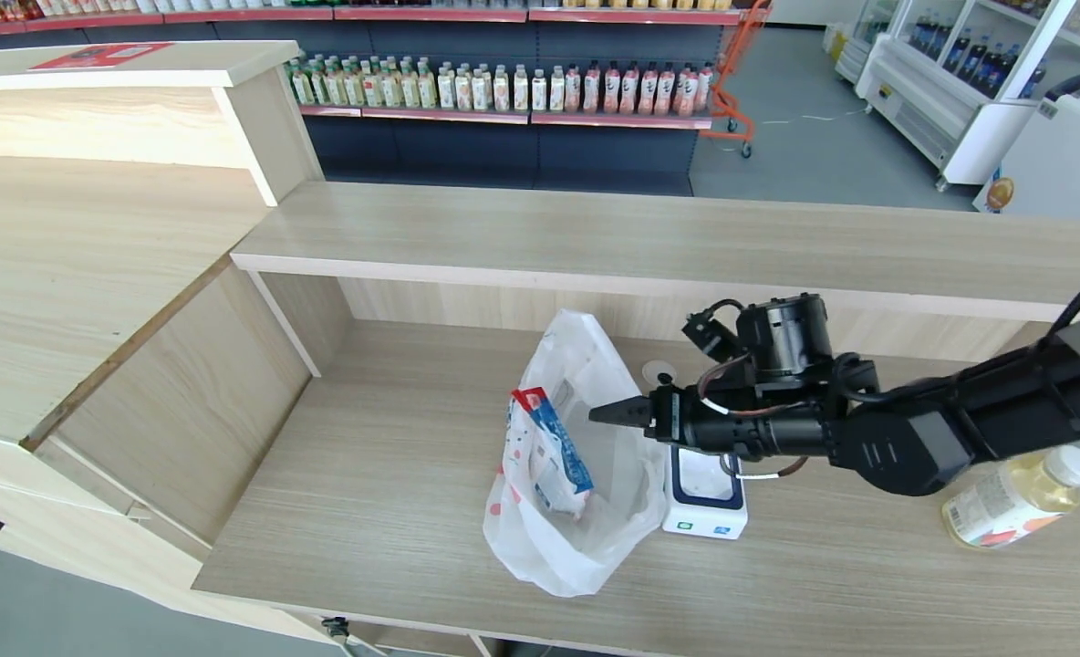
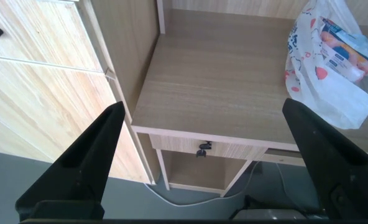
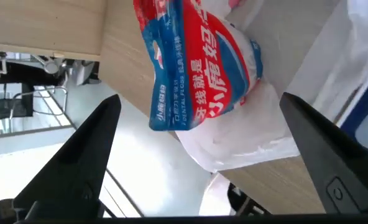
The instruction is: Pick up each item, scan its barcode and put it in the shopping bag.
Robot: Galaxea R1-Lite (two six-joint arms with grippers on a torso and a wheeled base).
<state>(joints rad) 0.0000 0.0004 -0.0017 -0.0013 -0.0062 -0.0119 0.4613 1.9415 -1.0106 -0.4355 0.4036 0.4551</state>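
A white shopping bag (image 1: 576, 547) stands open in the middle of the wooden counter (image 1: 367, 493). Inside it leans a red, white and blue dental floss packet (image 1: 554, 456). My right gripper (image 1: 615, 413) hovers at the bag's mouth, pointing at the packet, and is open. In the right wrist view the packet (image 3: 196, 62) lies in the bag (image 3: 246, 143) beyond the spread fingers of the right gripper (image 3: 199, 102), apart from them. My left gripper (image 2: 202, 109) is open and holds nothing, high off the counter's front left corner, with the bag (image 2: 333, 93) and packet (image 2: 349, 46) off to one side.
A white scanner box (image 1: 706, 497) sits just right of the bag, under my right arm. A bottle of yellow liquid (image 1: 1019, 500) stands on the counter at far right. A raised ledge (image 1: 686, 237) runs along the back. Cabinets stand to the left.
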